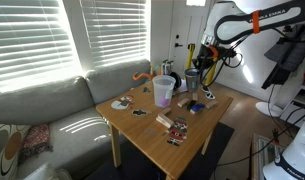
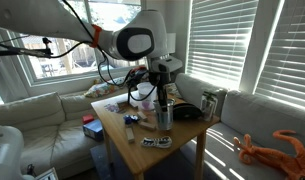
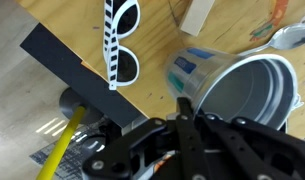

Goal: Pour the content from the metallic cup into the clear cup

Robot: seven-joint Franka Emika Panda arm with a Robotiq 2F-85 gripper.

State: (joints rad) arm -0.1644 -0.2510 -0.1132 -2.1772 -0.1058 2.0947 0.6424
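Black linkage of the hand (image 3: 192,125) fills the bottom of the wrist view, its tips at the near rim of the metallic cup (image 3: 242,90). That cup is held upright over the bench (image 3: 72,25), near white sunglasses (image 3: 122,40). The hand is clenched on its rim. In an exterior view the clear cup (image 1: 164,92) stands upright near the metallic cup.

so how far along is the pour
Done: the pour looks finished; the metallic cup is held upright over the table. In hand: the gripper sits right over that cup, clenched on its rim. Left: set the cup down and let go of it.
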